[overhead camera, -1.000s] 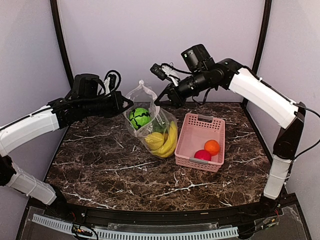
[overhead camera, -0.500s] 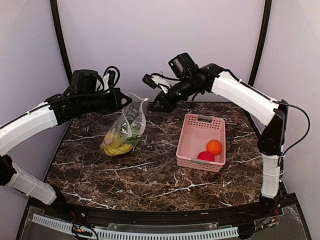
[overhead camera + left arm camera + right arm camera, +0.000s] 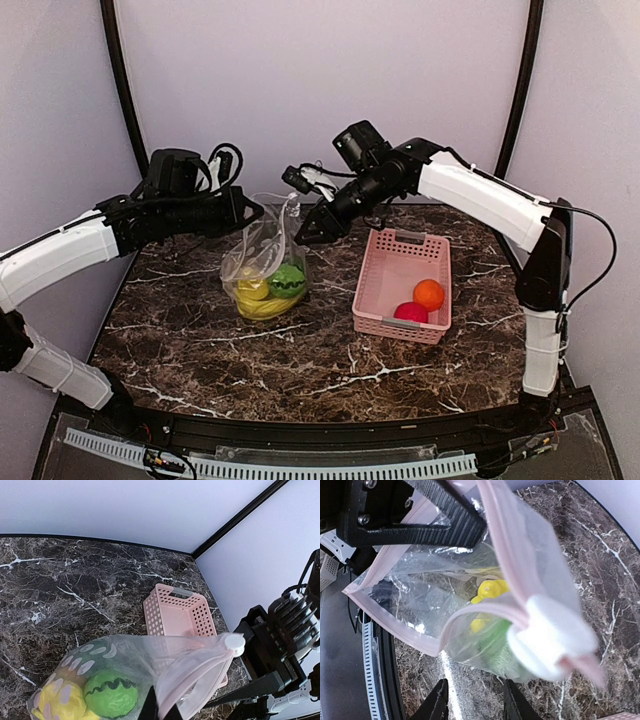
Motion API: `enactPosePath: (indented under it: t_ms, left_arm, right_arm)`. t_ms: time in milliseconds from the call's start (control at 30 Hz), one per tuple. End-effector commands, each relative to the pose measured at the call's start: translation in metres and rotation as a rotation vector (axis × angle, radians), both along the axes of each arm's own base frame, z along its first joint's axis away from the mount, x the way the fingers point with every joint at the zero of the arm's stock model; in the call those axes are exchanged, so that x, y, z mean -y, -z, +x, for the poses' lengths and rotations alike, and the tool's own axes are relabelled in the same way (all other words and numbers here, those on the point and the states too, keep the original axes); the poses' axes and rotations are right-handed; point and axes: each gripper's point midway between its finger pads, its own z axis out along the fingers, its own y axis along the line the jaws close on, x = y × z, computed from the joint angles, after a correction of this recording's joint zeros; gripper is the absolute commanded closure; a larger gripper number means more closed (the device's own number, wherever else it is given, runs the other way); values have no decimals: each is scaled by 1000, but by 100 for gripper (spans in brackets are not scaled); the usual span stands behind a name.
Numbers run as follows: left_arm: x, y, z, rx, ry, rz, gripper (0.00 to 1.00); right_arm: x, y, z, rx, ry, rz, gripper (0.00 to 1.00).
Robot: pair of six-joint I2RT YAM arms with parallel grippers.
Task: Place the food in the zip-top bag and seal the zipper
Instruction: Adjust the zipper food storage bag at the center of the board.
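Left gripper (image 3: 248,212) pinches the mouth of the floppy clear dotted zip-top bag (image 3: 258,262) at centre-left of the top view, with glossy green and yellow toy food (image 3: 287,281) inside it. Right gripper (image 3: 301,235) sits just beside the bag's top edge, fingers spread

On marble table (image 3: 200,350): pink basket (image 3: 368,292), perhaps zip-top bag (image 3: 262,272) too.

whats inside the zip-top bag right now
A green toy fruit and yellow pieces sit at the bottom of the zip-top bag. Printed dots and folds hide whether anything lies beneath them.
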Motion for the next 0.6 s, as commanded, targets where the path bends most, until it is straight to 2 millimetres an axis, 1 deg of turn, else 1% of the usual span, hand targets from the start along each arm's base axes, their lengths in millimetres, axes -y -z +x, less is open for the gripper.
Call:
enactPosePath:
  t_ms: [0, 67, 133, 233, 267, 300, 333, 367, 400, 467, 533, 567]
  left_arm:
    - [2, 5, -1, -9, 0, -20, 99]
    - [4, 7, -1, -16, 7, -23, 99]
    - [4, 6, -1, -15, 6, -26, 99]
    - [-1, -3, 0, 4, -19, -44, 99]
    - [-2, -6, 0, 10, -27, -52, 99]
    - [-3, -12, -1, 25, -38, -85, 99]
    - [-4, -12, -4, 16, -44, -115, 99]
    - [-2, -20, -3, 38, -39, -157, 99]
    - [-3, -19, -5, 31, -43, -182, 99]
    - [-2, -26, -5, 41, -44, -213, 99]
    - [-1, -30, -5, 53, -40, -214, 99]
    - [-1, -31, -5, 56, -39, -212, 99]
  right_arm:
    - [-11, 14, -20, -48, -58, -4, 64]
    - [-13, 13, -23, -45, -65, -4, 64]
    - [-14, 7, -26, -42, -73, 7, 65]
    - [-11, -5, -36, -46, -87, 34, 64]
    - [-10, -11, -40, -44, -89, 48, 63]
    - [-9, -14, -41, -39, -86, 58, 61]
    - [-10, -15, -41, -28, -79, 62, 59]
    - [-11, -15, -39, -16, -64, 56, 57]
    - [-12, -13, -35, -6, -45, 45, 56]
    - [-15, -6, -26, -1, -12, 23, 56]
    - [-22, 3, -19, -8, -4, 12, 56]
    - [-25, 4, -17, -9, -10, 19, 56]
